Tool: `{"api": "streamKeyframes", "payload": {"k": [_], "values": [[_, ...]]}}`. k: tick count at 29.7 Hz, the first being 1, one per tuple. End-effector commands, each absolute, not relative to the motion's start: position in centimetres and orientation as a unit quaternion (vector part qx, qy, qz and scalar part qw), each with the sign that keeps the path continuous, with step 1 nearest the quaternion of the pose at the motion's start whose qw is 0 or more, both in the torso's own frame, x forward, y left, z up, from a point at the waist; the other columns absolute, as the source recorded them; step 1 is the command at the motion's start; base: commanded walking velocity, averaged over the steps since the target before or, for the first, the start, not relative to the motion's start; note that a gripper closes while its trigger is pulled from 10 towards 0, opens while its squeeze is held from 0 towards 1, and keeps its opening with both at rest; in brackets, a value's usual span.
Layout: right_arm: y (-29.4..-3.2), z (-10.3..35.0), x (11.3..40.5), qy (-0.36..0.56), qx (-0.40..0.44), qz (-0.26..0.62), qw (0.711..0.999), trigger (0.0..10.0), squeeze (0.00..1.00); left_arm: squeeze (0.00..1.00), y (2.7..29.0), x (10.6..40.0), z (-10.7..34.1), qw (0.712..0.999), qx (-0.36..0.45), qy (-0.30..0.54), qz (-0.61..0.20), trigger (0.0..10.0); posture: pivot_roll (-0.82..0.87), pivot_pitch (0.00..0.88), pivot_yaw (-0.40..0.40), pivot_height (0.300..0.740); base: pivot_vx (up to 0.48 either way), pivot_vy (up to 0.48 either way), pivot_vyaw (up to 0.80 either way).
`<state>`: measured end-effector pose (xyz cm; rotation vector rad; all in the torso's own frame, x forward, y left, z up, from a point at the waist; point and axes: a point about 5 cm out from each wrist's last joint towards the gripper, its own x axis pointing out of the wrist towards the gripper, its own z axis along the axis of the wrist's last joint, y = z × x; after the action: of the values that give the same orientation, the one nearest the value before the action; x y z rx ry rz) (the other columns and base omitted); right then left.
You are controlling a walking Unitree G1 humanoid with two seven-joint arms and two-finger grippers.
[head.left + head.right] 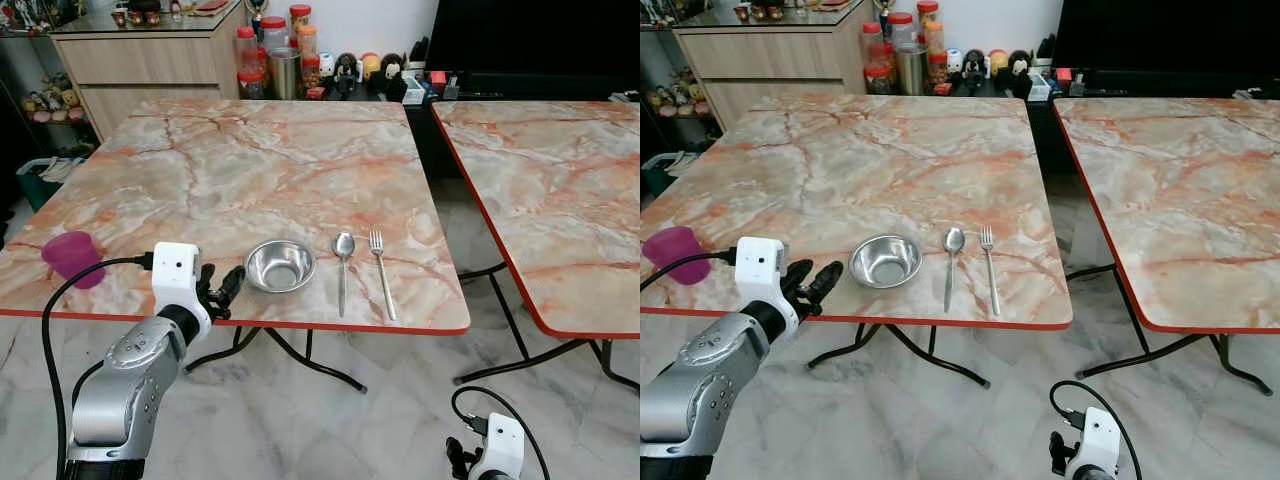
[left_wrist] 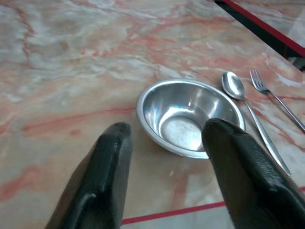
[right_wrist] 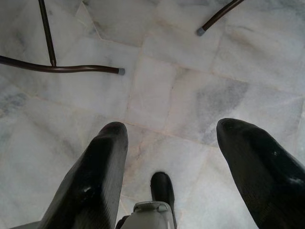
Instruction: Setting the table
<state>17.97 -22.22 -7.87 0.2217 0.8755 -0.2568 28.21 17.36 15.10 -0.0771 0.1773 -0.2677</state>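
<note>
A small steel bowl [image 1: 280, 265] sits near the front edge of the marble-patterned table [image 1: 260, 160], with a spoon [image 1: 343, 262] and a fork [image 1: 381, 270] lying side by side to its right. A purple cup [image 1: 72, 257] stands at the table's front left corner. My left gripper [image 1: 222, 290] hovers open at the table edge just left of the bowl, nothing between its fingers [image 2: 107, 176]; the bowl [image 2: 190, 114] lies just ahead of them. My right gripper [image 3: 169, 157] hangs open low over the floor.
A second marble table [image 1: 560, 190] stands to the right, a gap between the two. Jars, a steel canister and figurines [image 1: 300, 60] crowd the back beyond the table, beside a wooden cabinet [image 1: 140, 60]. Black table legs [image 3: 57, 67] cross the marble floor.
</note>
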Motion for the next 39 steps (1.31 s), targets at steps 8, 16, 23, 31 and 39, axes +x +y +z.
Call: {"api": "streamKeyframes", "payload": {"k": [8,16,23,31,39], "values": [[-22.5,-7.8,17.9,0.417,0.108,-0.131,0.893,10.0,0.0,1.0,15.9,29.3,15.8,0.979,-0.058,0.097,-0.169,10.0,0.12,0.0,0.0,0.736,0.0,0.0,0.0],[-22.5,-7.8,17.8,0.416,0.109,-0.131,0.893,10.0,0.0,0.0,14.0,31.1,16.1,0.971,-0.095,0.114,-0.189,10.0,0.11,0.0,0.0,0.736,0.0,0.0,0.0],[-22.4,-7.8,18.0,0.414,0.111,-0.132,0.894,10.0,0.0,0.0,12.8,32.3,16.2,0.965,-0.097,0.14,-0.2,10.0,0.11,0.0,0.002,0.736,0.0,0.0,0.0],[-22.4,-7.8,18.0,0.413,0.111,-0.133,0.894,10.0,0.0,0.0,13.1,33.0,14.8,0.959,-0.085,0.207,-0.173,10.0,0.1,0.005,0.003,0.736,0.0,0.0,0.0],[-22.4,-7.8,18.0,0.413,0.11,-0.132,0.894,10.0,0.0,0.0,13.0,33.0,14.6,0.957,-0.088,0.217,-0.173,10.0,0.11,0.007,-0.001,0.736,0.0,0.0,0.0]]}}
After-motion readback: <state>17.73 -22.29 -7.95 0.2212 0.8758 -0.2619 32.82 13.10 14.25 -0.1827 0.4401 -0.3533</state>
